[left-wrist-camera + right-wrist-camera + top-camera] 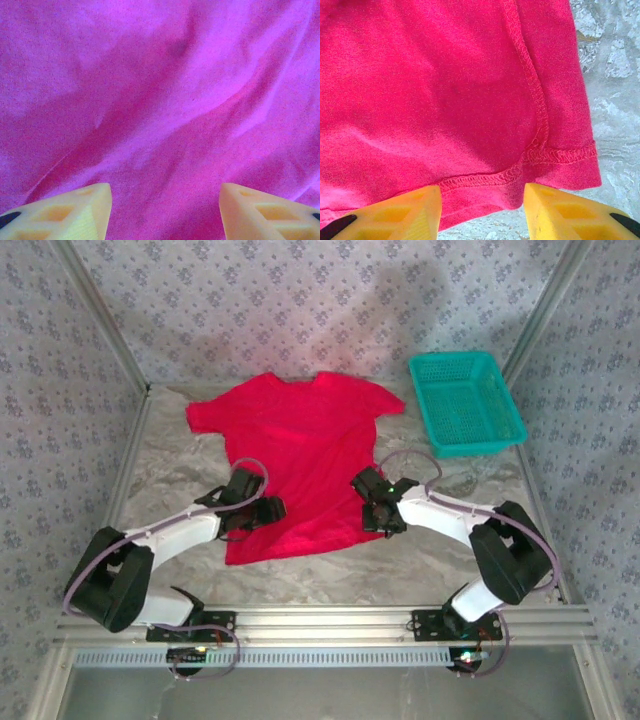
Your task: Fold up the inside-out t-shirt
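Heads up on what you get from each camera. The top view gives you the whole layout: the t-shirt (300, 465) is spread flat on the table (170, 470), collar away from the arms, hem toward them, with a teal basket (465, 405) well off at the far right corner.

The left gripper (262, 512) sits over the shirt's left edge near the hem, and the right gripper (374, 508) over the right edge at about the same height.

The wrist cams fill in what you can't read from up there:

- **Left wrist:** the yellow fingers (80, 212) stand well apart, roughly half spread. Nothing is pinched – there's just wrinkled cloth running under and between them. The shirt looks magenta in this one.
- **Right wrist:** the fingers (405, 215) are apart too, a bit narrower. The shirt's bottom corner lies out past the right finger's tip, and you can see its stitched hem and the raised side seam, with bare table off to the right.

Neither one has hold of the fabric – whether the tips are actually touching it, I can't tell.
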Controlling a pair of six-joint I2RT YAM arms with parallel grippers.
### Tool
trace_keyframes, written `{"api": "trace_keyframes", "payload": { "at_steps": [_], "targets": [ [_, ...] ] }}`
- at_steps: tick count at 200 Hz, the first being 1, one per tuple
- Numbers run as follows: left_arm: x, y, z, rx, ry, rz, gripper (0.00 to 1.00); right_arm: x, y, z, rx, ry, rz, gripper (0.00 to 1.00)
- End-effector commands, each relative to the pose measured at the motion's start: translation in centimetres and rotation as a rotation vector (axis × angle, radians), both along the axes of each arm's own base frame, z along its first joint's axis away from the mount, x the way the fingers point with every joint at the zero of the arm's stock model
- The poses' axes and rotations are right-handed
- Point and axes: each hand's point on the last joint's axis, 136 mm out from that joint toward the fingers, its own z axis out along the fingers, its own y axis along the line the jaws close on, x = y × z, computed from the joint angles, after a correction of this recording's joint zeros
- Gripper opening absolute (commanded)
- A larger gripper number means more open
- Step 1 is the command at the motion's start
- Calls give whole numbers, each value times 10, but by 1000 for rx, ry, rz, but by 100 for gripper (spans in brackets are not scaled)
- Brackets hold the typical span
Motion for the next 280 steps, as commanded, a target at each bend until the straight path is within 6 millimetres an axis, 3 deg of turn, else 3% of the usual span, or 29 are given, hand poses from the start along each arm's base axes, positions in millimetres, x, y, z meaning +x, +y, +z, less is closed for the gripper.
{"api": "trace_keyframes", "payload": {
  "at_steps": [1,26,66,86,109,153,187,251,280],
  "targets": [
    [-3,4,2,16,-6,5,59,-4,-11,-9,-62,21,-10,48],
    [-2,3,5,11,-9,4,58,-3,-13,-13,-76,33,-8,43],
    [-2,3,14,13,-23,-4,59,2,-16,-10,-76,23,-11,20],
    [-1,2,21,10,-40,-12,59,4,-16,-2,-75,15,-10,5],
    [0,-4,32,3,-90,-59,58,7,-14,17,-65,-8,-3,0],
    [-6,-63,73,64,-420,-385,63,7,-1,61,64,-61,6,0],
    [-29,-118,91,112,-746,-665,72,7,12,83,206,-78,16,0],
    [-35,-197,63,209,-815,-837,79,7,12,110,348,-127,0,0],
    [-18,-208,45,354,-817,-822,78,5,6,118,365,-143,-11,0]
  ]
}}
